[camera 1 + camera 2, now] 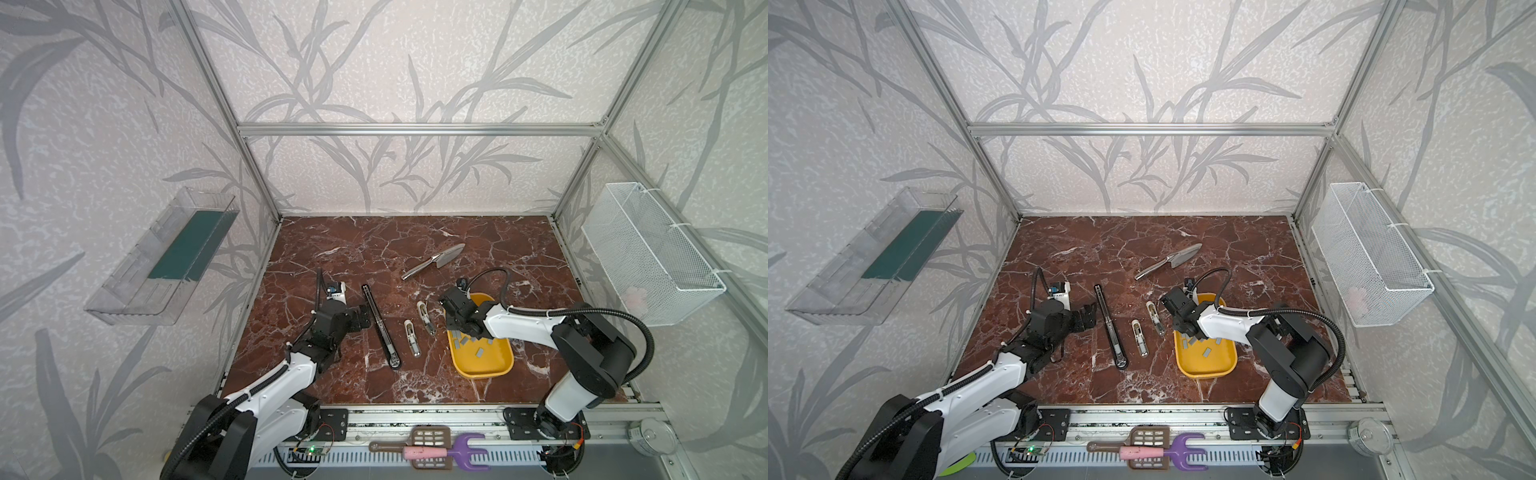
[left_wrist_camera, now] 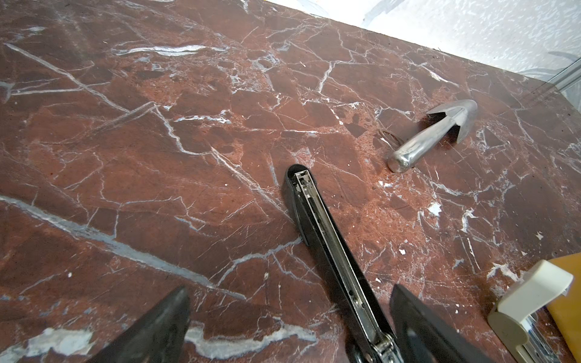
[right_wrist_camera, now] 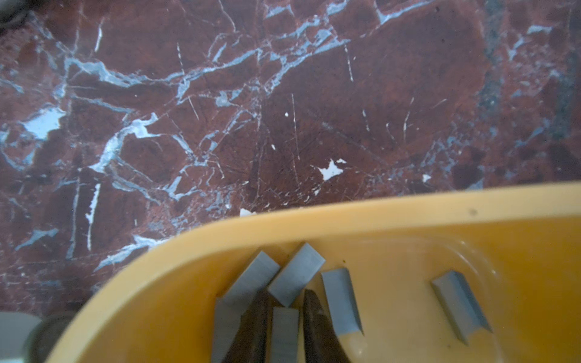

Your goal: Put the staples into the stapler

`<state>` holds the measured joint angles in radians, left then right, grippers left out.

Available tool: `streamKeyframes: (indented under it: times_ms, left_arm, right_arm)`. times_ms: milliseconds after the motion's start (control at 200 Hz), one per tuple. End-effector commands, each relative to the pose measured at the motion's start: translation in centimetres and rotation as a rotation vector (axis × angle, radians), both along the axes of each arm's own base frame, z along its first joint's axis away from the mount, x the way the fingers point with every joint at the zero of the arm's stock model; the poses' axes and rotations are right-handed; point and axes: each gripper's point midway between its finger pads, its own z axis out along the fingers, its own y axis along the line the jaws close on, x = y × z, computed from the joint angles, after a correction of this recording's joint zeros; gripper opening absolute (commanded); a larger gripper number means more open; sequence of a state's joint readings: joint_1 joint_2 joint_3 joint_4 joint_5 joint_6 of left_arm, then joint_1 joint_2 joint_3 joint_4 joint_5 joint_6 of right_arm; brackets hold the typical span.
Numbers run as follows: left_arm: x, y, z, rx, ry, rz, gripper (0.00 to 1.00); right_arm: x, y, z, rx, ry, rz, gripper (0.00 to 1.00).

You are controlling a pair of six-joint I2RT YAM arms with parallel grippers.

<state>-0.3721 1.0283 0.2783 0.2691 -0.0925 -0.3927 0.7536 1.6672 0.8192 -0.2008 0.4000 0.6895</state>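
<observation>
- The staples (image 3: 295, 278): short, flat grey metal strips lying loose at mixed angles on the floor of the yellow tray (image 3: 377, 204). Several touch or overlap, and one sits between the right gripper's (image 3: 286, 295) fingers.
- The stapler (image 1: 380, 324): long, slim and black. It is opened out flat with its inner metal rail facing up, and lies left of the tray, well apart from it and roughly parallel to its long side.

walls: grey leaf-print wallpaper (image 1: 374, 62) | floor: red marble tabletop (image 1: 353, 249) | frame (image 1: 415, 129): aluminium | wire basket (image 1: 648, 249): contents unclear

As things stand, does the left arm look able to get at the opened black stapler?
Probably yes: the left gripper is open right by the stapler, with nothing lying between them.
</observation>
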Motion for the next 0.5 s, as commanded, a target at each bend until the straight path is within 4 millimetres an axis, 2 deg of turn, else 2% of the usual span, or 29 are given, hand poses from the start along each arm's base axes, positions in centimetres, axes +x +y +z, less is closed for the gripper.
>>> streamKeyframes:
  times_ms: [0,240,495]
  left_arm:
    - [0.6,-0.3,1.4,-0.005,-0.035,-0.006,0.99]
    - [0.6,-0.3,1.4,-0.006,-0.037,-0.008,0.99]
    - [0.5,-0.2,1.4,-0.006,-0.038,-0.006,0.99]
  right_arm:
    - [-0.8,-2.0,-1.3,-0.109,0.043,-0.013,0.24]
    - [-1.2,-2.9,-1.1,-0.171,0.052,-0.026,0.24]
    - [-2.0,-2.8,-2.1,-0.137,0.071,-0.010,0.24]
